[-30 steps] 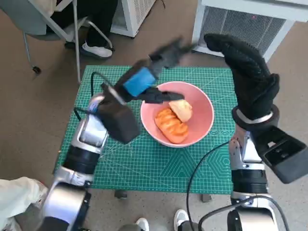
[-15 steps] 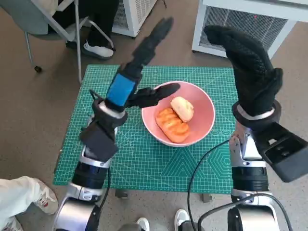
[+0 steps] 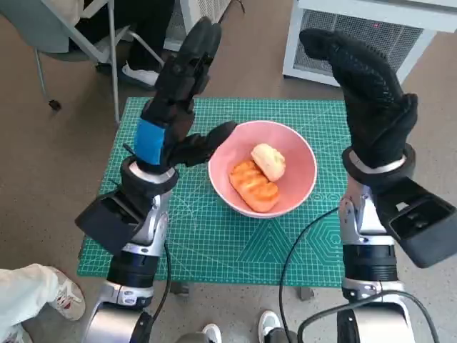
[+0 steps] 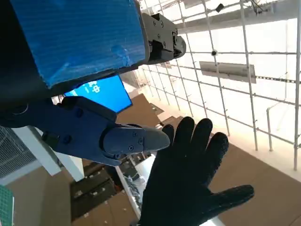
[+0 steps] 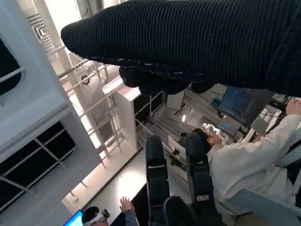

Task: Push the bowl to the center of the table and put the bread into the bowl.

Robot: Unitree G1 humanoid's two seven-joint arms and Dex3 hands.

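Observation:
A pink bowl (image 3: 300, 153) stands near the middle of the green cutting mat (image 3: 214, 236). Two pieces of bread lie in it: a browned, ridged loaf (image 3: 253, 186) and a pale roll (image 3: 269, 161). My left hand (image 3: 175, 93) is raised above the mat's left side with its fingers spread and pointing up, holding nothing. My right hand (image 3: 368, 89) in the black glove is also raised, over the mat's right edge, fingers apart and empty. In the left wrist view the blue-taped back of the left hand (image 4: 80, 37) fills one corner and the gloved right hand (image 4: 193, 179) shows opposite it.
A chair and a person's legs and white shoe (image 3: 143, 71) are beyond the table's far left corner. A white slatted unit (image 3: 357, 36) stands behind the table. A black cable (image 3: 300, 250) crosses the mat's near right. Another shoe (image 3: 43, 293) is at the near left. People (image 5: 244, 160) sit in the right wrist view.
My left hand has lifted away from the bowl and turned upright, fingers now pointing up. The pale roll lies free in the bowl. The right hand has hardly moved.

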